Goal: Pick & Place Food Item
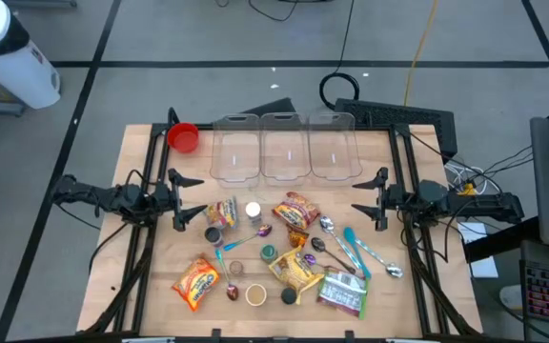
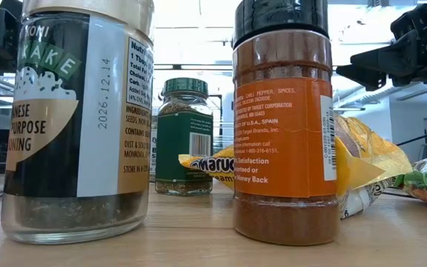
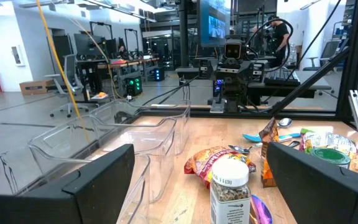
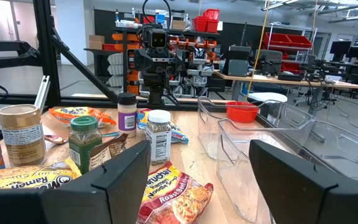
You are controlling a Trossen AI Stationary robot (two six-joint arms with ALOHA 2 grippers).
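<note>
Food items lie scattered on the wooden table (image 1: pixel 141 257): ramen packets (image 1: pixel 296 211) (image 1: pixel 196 282) (image 1: pixel 296 270), a green bag (image 1: pixel 343 292), and spice jars such as a white-lidded one (image 1: pixel 253 211). Up close, the low view shows a seasoning jar (image 2: pixel 76 119), an orange spice jar (image 2: pixel 284 126) and a green-labelled jar (image 2: pixel 184 137), all standing upright. My left gripper (image 1: pixel 198 197) (image 3: pixel 199 152) hovers open at the table's left, pointing level toward the items. My right gripper (image 1: pixel 355 198) (image 4: pixel 199 149) hovers open at the right, facing it. Neither holds anything.
Three clear plastic bins (image 1: pixel 235 148) (image 1: pixel 285 146) (image 1: pixel 334 145) stand in a row along the far edge, with a red bowl (image 1: pixel 183 137) at the far left corner. Spoons (image 1: pixel 351 250) lie right of centre. Bare wood shows along the left and right edges.
</note>
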